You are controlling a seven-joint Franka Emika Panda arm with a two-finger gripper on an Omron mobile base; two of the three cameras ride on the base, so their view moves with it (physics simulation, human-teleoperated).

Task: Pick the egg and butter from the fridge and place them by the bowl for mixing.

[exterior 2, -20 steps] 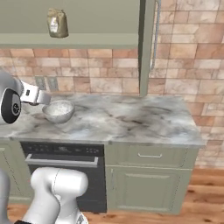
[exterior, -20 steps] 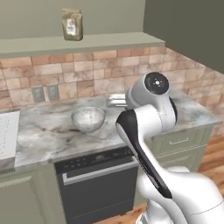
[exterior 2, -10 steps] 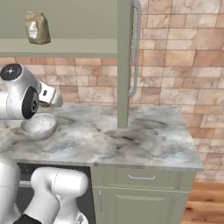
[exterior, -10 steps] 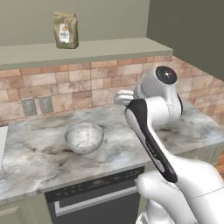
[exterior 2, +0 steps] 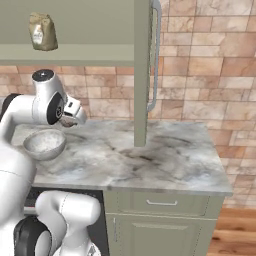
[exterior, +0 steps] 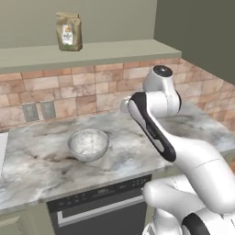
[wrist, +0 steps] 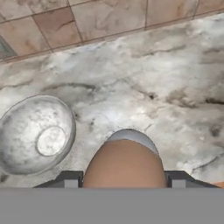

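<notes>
Holding: I see the tool partly closed around the egg.
Egg position: above the marble worktop, just beside the bowl.
Contact: none visible with bowl.

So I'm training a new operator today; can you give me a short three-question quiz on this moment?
1. True or false: the egg sits between the fingers.
2. The bowl is: A) holding butter, B) empty, C) tipped over.
3. What stands on the shelf above the counter?

Key: 1 true; 2 B; 3 a paper bag.
</notes>
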